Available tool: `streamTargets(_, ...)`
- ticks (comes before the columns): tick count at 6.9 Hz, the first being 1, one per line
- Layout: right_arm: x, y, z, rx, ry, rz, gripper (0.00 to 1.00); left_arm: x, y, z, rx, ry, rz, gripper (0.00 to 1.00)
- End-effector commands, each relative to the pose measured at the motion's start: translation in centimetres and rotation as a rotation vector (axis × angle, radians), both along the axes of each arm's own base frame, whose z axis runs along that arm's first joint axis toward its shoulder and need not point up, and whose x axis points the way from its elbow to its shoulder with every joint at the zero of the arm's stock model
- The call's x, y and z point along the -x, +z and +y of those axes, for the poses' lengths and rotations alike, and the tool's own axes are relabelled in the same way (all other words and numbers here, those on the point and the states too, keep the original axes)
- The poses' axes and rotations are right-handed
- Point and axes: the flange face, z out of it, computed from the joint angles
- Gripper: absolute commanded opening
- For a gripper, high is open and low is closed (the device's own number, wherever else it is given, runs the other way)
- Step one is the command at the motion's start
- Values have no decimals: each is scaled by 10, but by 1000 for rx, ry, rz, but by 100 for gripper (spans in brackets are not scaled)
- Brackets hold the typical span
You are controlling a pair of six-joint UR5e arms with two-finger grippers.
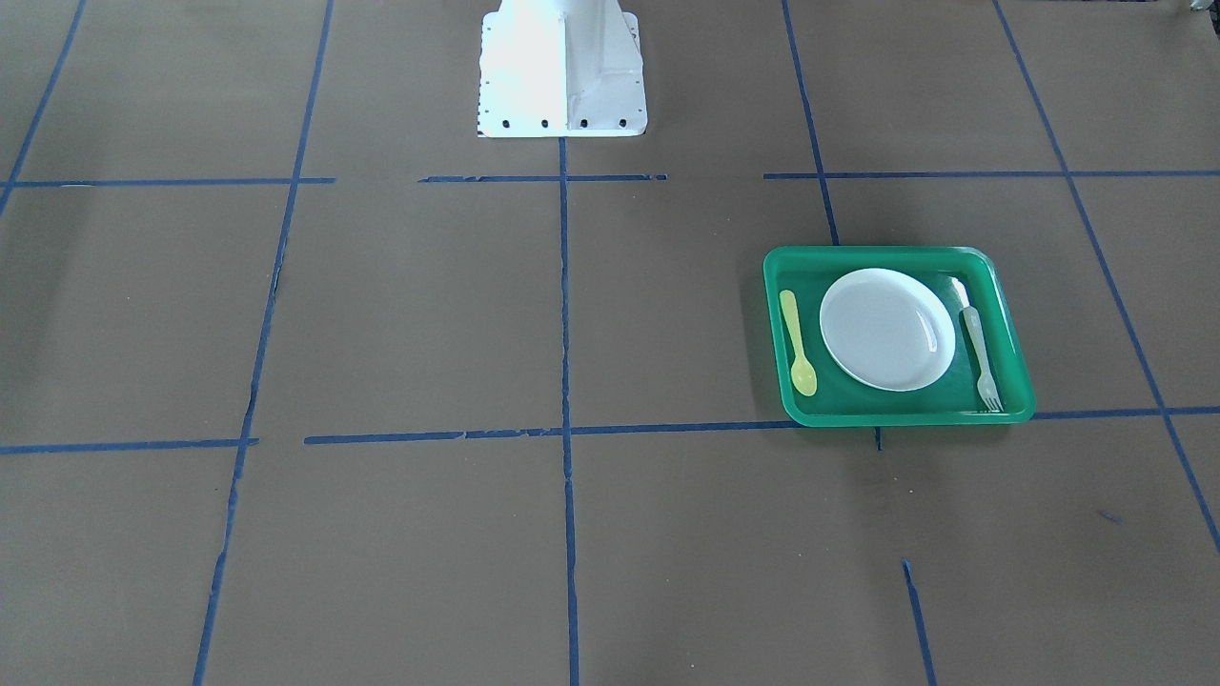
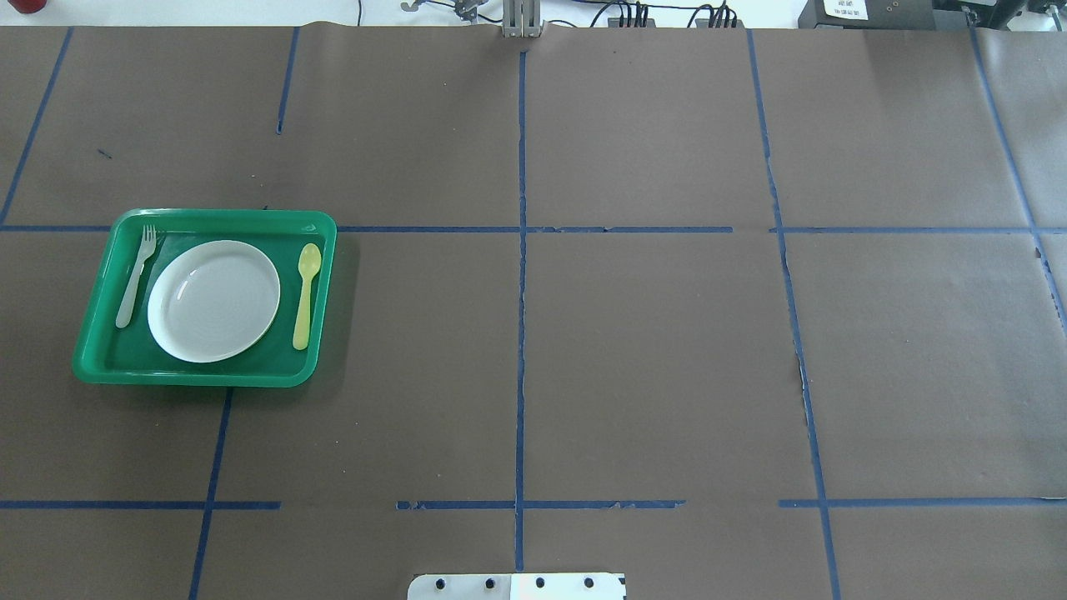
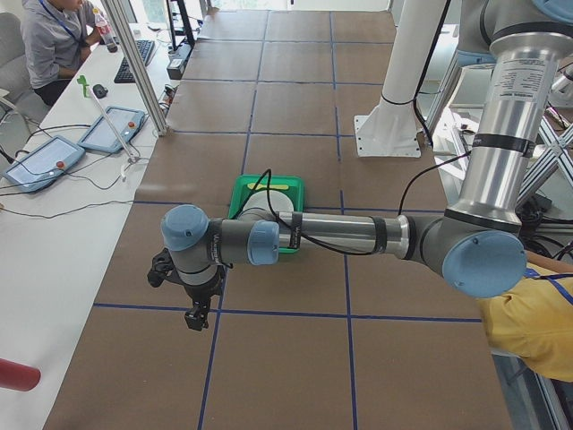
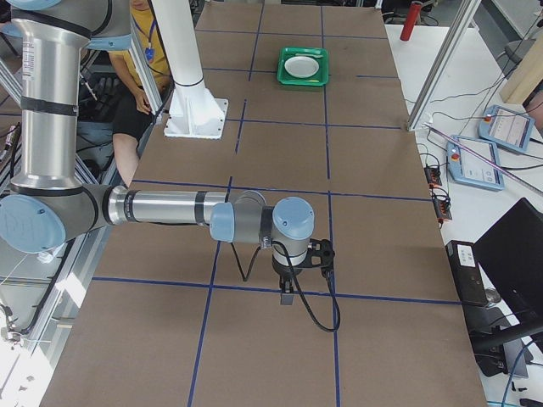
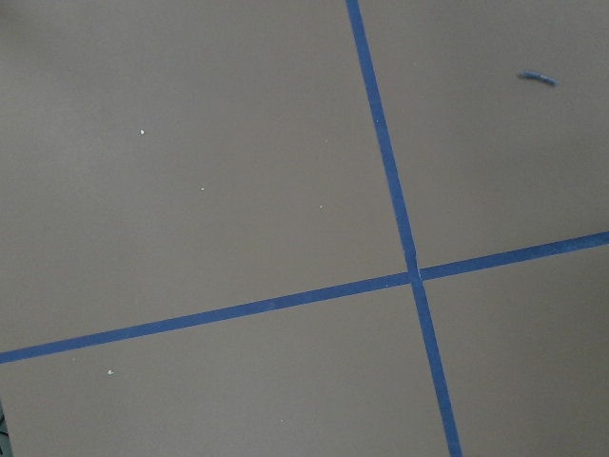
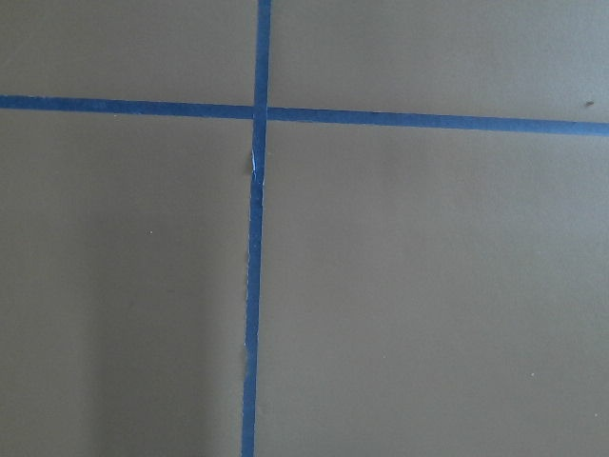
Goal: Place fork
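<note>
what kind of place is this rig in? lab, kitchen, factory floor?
Most likely a robotics lab test cell: a brown-paper table gridded with blue tape, teach pendants on the side desk, and a seated operator nearby.

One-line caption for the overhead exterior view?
Green tray holding white plate, flanked by fork and yellow spoon.

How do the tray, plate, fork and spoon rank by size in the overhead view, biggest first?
1. green tray
2. white plate
3. fork and yellow spoon: about the same length, too close to rank.
</note>
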Motion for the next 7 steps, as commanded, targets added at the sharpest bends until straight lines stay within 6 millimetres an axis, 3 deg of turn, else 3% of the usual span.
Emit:
streamTargets(1,0,0,0,-1,-1,0,100,6,-6,2,37,2,-1,91)
streamTargets(2,0,0,0,0,0,0,100,5,-9,3,27,4,-2,100)
streamTargets(3,0,0,0,-1,-1,0,100,5,-13,7,18,3,-2,100)
streamTargets(5,0,0,0,-1,-1,0,100,2,-13,37,-7,0,8,100)
streamTargets(7,0,0,0,-1,-1,0,100,3,-14,45,-14,-4,6,100)
